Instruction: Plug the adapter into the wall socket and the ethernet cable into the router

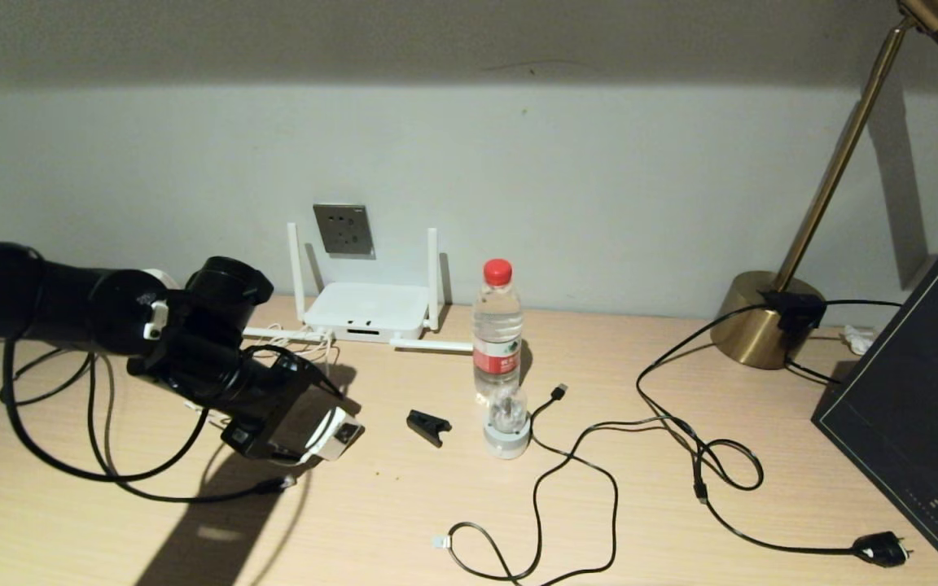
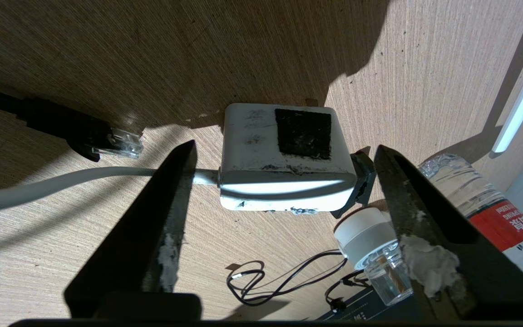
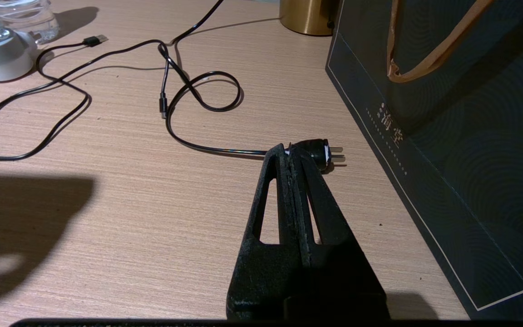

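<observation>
Adapter point(image 2: 284, 159) lies on the desk point(image 1: 404, 521) between the spread jaws of my left gripper point(image 2: 284, 181), not gripped.

Nothing is plugged in: the wall socket point(image 1: 344, 229), just above and behind the router point(image 1: 367, 312), is bare, and the ethernet cable's plug point(image 2: 123, 141) lies loose just left of my jaws. A black clip point(image 1: 428, 426), water bottle point(image 1: 497, 325) and USB cable point(image 1: 554, 395) sit to the right. My right gripper point(image 3: 295, 154) rests closed, empty, near the mains plug point(image 3: 318, 153).
</observation>
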